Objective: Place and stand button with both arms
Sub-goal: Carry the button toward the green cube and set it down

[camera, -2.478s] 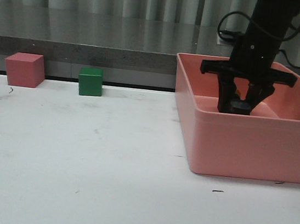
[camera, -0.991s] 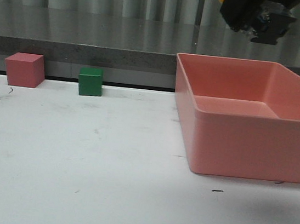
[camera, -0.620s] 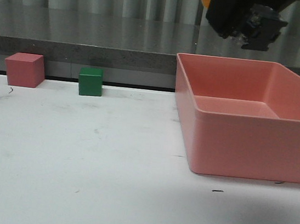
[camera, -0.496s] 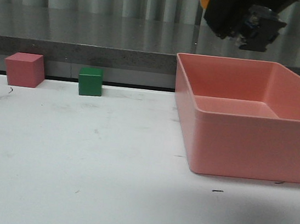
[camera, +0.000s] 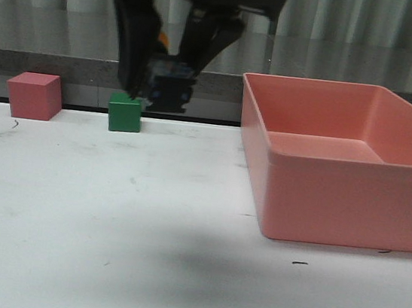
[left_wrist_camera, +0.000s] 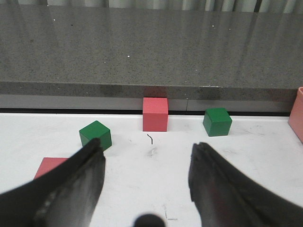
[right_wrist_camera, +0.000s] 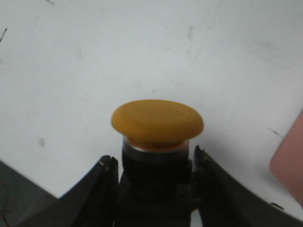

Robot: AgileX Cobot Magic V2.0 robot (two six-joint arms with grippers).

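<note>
Grips, with the right black two-finger gripper [camera: 161,91], the small push-button with yellow mushroom cap and blocky black base [right_wrist_camera: 157,120]: fingers pressed on the black base from both sides, cap free. Hangs above the white table [camera: 175,271], outside and to the left of the large pink plastic tray [camera: 321,200], touching nothing below. Cannot tell the button's tilt in the front view, dark and blurred there.

Spreads wide on the left black two-finger gripper [left_wrist_camera: 147,149], nothing between the fingers, high over the table further left of the tray.

Judged by progress: lifted and carried clear of the tray, so the fetching looks done. Left to do: lower to the table, set down, stand upright with cap on top, presumably with the empty left gripper helping.

By count: one button; two grippers; one tray, holding nothing visible. Left of the tray, at the table's back edge, one small green cube [camera: 124,113] and one pink cube [camera: 33,96]. In the left wrist view, a second green cube [left_wrist_camera: 95,135], plus a flat pink piece [left_wrist_camera: 49,165] half hidden by a finger, possibly another cube.
</note>
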